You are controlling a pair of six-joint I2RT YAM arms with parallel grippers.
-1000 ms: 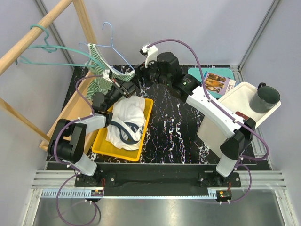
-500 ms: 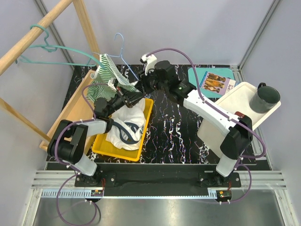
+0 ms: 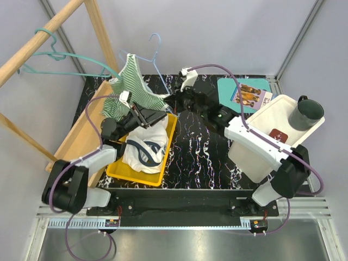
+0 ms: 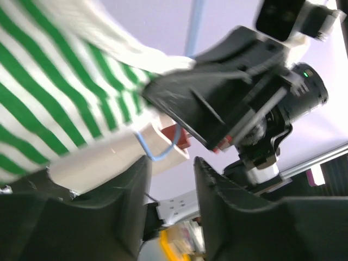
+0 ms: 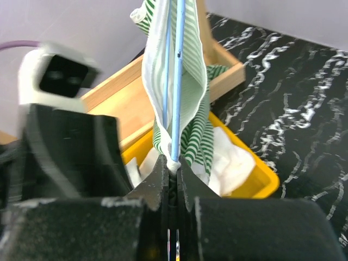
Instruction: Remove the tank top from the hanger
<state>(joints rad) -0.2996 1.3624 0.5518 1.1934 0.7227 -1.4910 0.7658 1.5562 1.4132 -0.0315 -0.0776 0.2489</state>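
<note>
Where it drapes the hanger, the tank top is green-and-white striped

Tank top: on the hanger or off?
On. In the right wrist view the tank top drapes down both sides of the hanger wire, which the right gripper pinches at the bottom.

Hanger hook apparently past upper edge.
</note>
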